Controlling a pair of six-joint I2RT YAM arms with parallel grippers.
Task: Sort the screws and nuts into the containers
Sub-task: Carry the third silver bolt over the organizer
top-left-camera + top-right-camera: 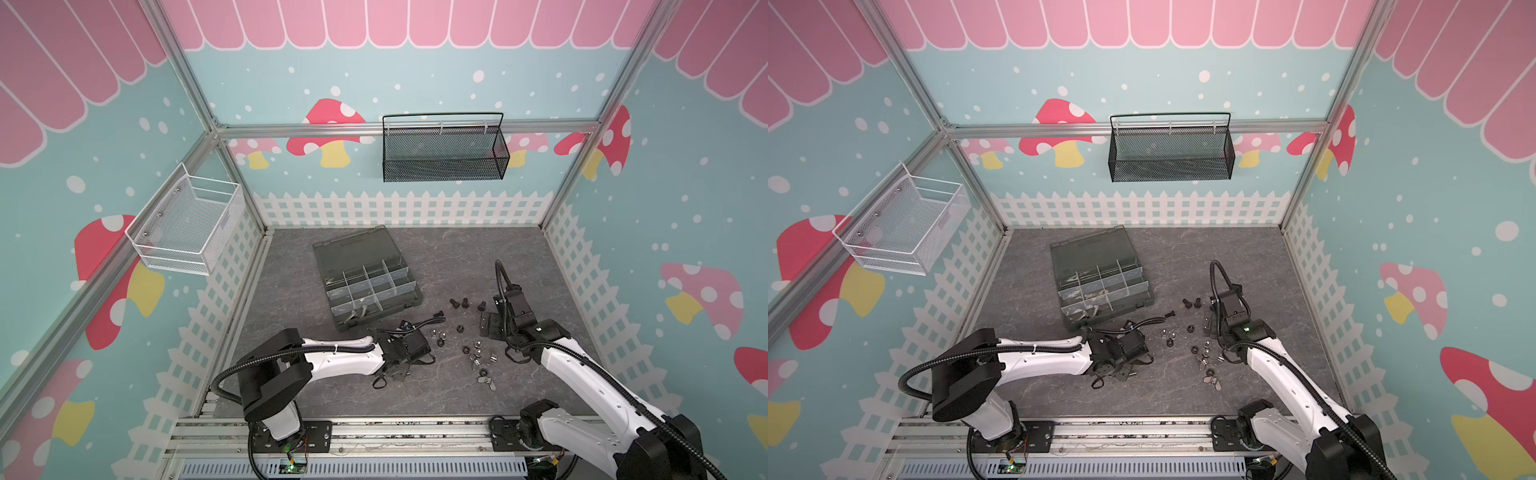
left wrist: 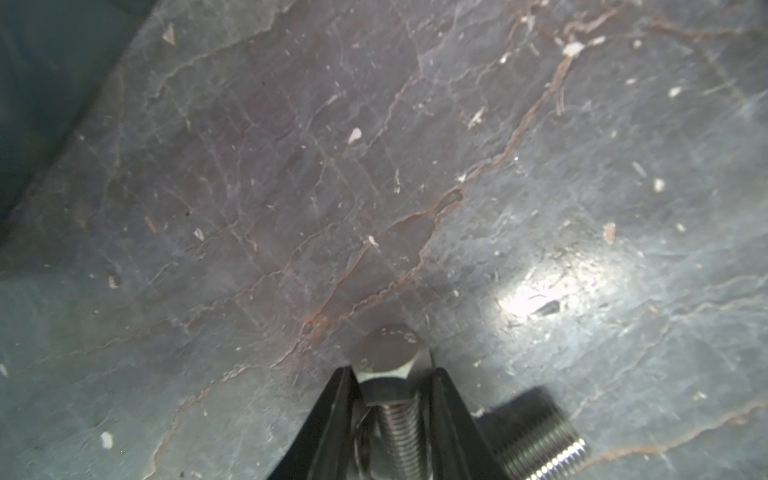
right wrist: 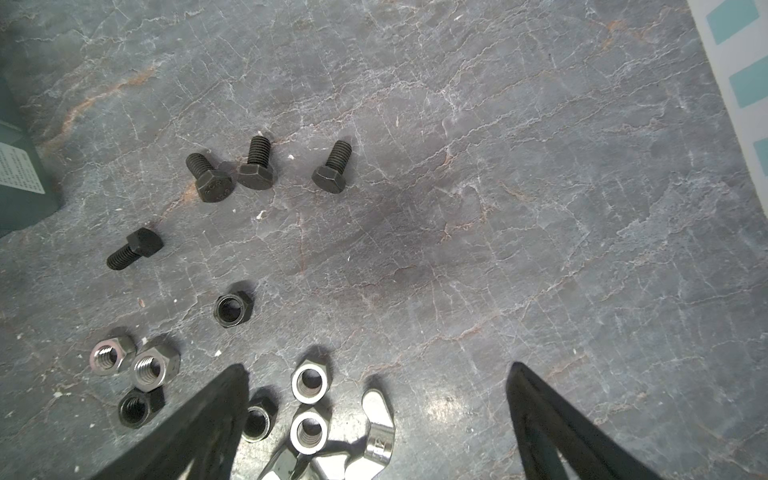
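Right wrist view: screws and nuts lie around wide-spread right pincer.

No legible text anywhere

White wire basket left wall; black mesh basket back wall.

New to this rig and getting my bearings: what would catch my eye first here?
The left claw part open around a silver screw, seen close in the left wrist view. Next, the loose black screws and nuts scattered on the grey table by the open right claw. Behind them, leftward in a top view, sits the open organizer box.
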